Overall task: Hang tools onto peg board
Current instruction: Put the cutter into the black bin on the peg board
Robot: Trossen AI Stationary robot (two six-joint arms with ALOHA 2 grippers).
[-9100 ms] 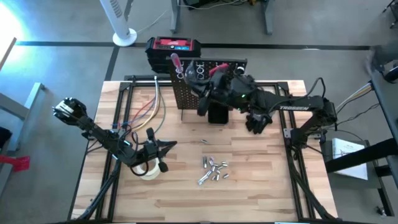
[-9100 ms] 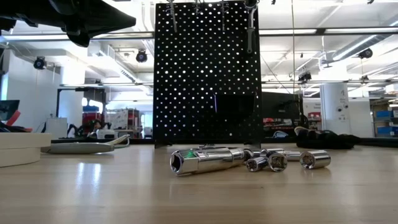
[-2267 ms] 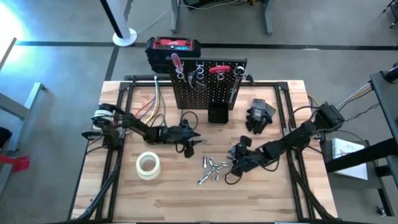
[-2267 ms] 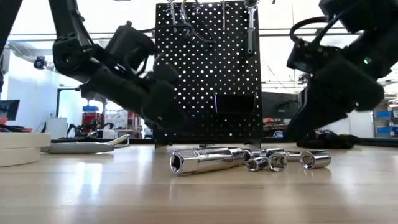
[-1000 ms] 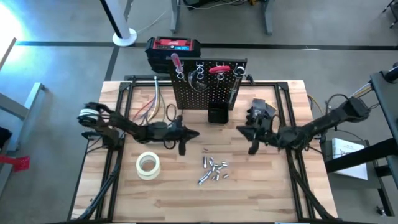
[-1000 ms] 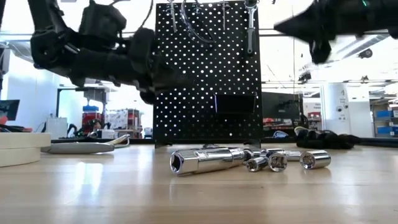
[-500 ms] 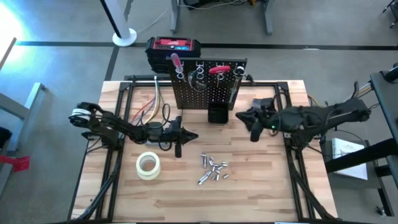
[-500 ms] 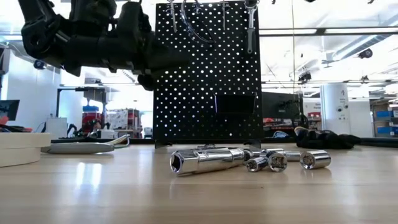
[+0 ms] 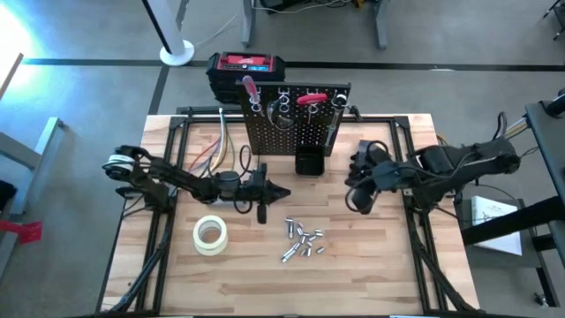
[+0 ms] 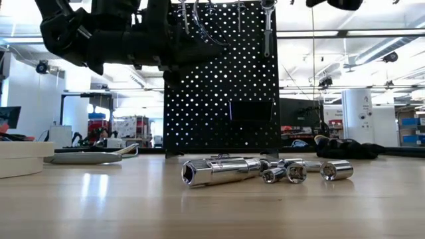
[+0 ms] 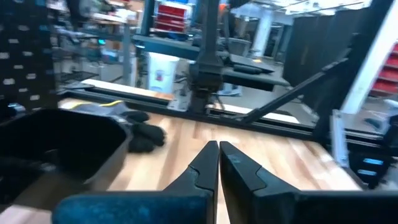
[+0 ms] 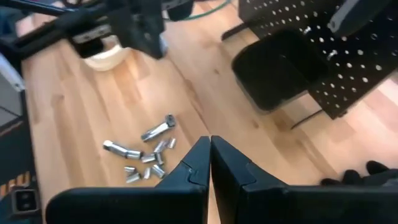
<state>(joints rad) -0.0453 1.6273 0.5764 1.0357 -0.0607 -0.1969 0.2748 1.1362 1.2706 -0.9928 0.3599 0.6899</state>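
Both the left gripper [image 9: 281,191] and right gripper [image 9: 350,184] hover empty, fingers pressed together, flanking the peg board [image 9: 296,122] above scattered silvery bits [image 9: 303,241].

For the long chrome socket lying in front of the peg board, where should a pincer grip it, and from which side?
Grip the long chrome socket mid-barrel, coming from above with fingers across its width. It lies flat on the table, at the near edge of the pile of smaller sockets, so a top approach looks safest.
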